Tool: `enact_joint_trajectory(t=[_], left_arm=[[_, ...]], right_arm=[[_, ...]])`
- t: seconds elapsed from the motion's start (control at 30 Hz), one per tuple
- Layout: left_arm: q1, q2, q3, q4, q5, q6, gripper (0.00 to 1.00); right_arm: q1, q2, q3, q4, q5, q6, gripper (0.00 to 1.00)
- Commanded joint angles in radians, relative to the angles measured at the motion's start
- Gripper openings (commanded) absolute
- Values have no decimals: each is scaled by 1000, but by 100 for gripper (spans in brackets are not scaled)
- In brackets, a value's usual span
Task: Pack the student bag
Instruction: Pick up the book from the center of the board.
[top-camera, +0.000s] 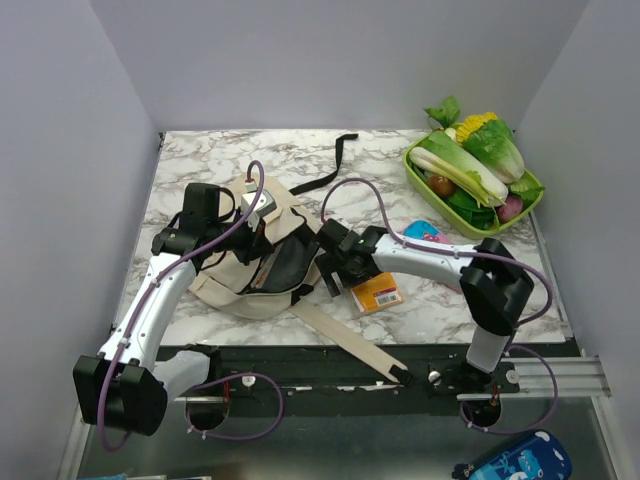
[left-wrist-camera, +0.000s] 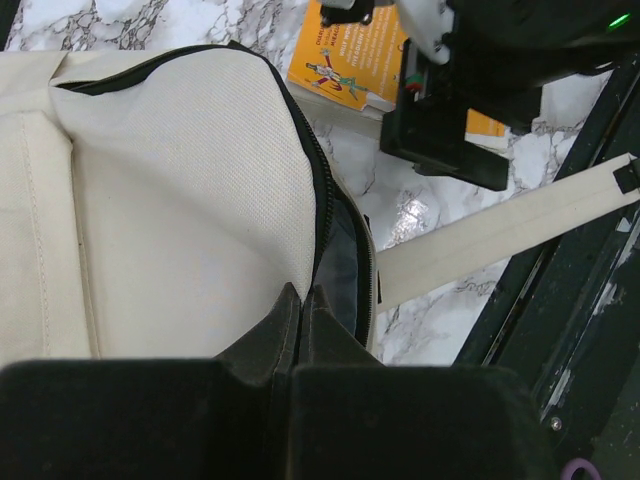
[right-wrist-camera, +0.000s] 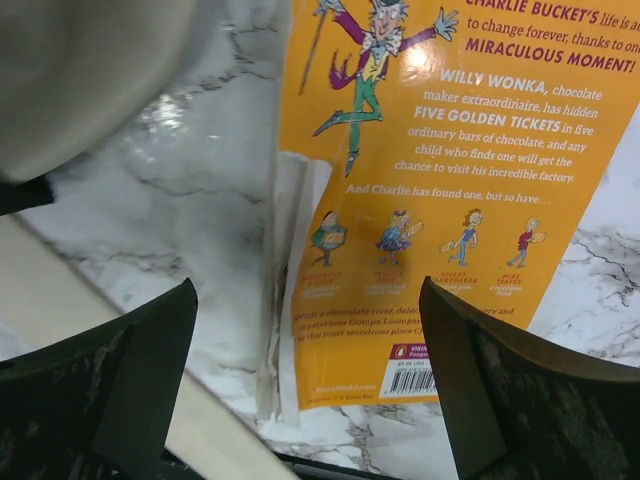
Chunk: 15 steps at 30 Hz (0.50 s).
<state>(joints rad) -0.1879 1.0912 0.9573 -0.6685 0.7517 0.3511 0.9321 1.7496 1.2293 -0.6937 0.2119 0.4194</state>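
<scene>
Student bag (top-camera: 245, 290) centre-left on marble table (top-camera: 200, 160), mouth unzipped, dark lining showing, something whitish and orange-red partly visible inside. Green tray (top-camera: 412, 165) far right, full of vegetables. Left gripper (left-wrist-camera: 302, 305) pinched shut on bag's zip edge. Right gripper (right-wrist-camera: 310, 390) spread wide over orange paperback (right-wrist-camera: 450, 200), just beside bag — beige strap (top-camera: 350, 342) reaching front edge.

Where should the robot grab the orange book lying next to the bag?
Probably the long page edge facing the student bag. The orange book lies flat on the table, so pinching from straight above won't work; that edge's pages look slightly lifted. The open right gripper could come from the bag side, slipping one finger underneath.
</scene>
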Motion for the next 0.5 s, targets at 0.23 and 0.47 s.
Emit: enact_joint_trajectory(t=[0.23,0.47], left_arm=[[-5,3,35,4,17,23,0],[-5,4,23,4,18,28,0]], right_arm=[[14,209,52,-95,103,82,88],[11,246,-40,-3,-63,116,46]])
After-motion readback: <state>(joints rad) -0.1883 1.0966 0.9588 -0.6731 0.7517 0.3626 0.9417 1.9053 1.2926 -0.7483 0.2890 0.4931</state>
